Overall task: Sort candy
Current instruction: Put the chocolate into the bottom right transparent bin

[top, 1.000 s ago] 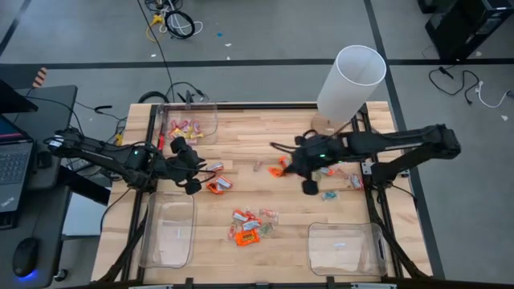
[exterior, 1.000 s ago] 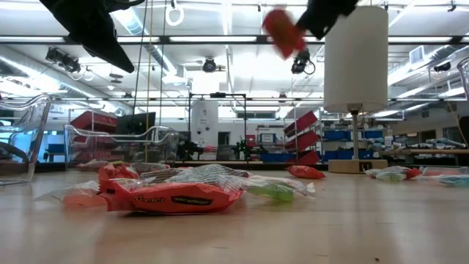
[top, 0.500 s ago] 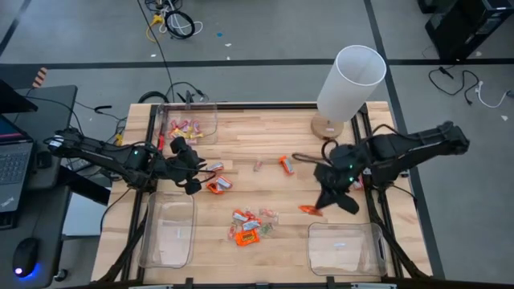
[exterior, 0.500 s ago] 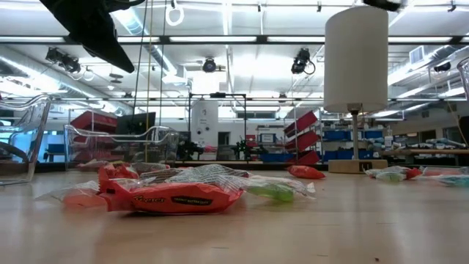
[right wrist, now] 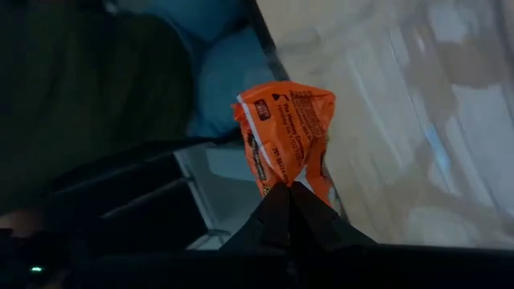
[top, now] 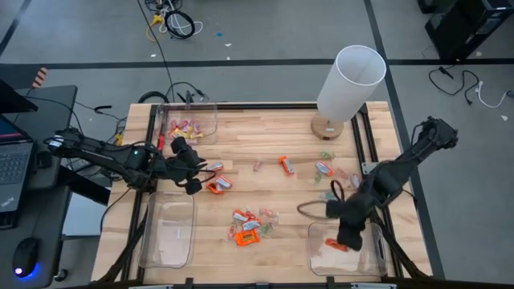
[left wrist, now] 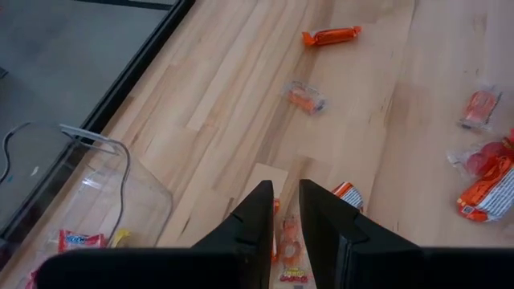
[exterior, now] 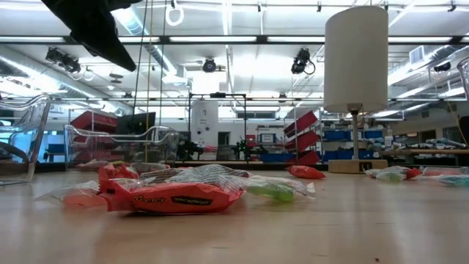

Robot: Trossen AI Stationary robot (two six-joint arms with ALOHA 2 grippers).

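The right gripper (top: 341, 241) hangs over the right-hand clear bin (top: 371, 258), fingers pinching an orange candy (right wrist: 286, 140). Next it should let go. Left fingers (left wrist: 249, 221) stand slightly spread above the tabletop (top: 273, 140).

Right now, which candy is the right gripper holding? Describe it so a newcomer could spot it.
Find the white lamp at the table's far right. Come to the clear bin at the near right corner, where the right gripper hovers. The orange candy pinched there is the only one off the table.
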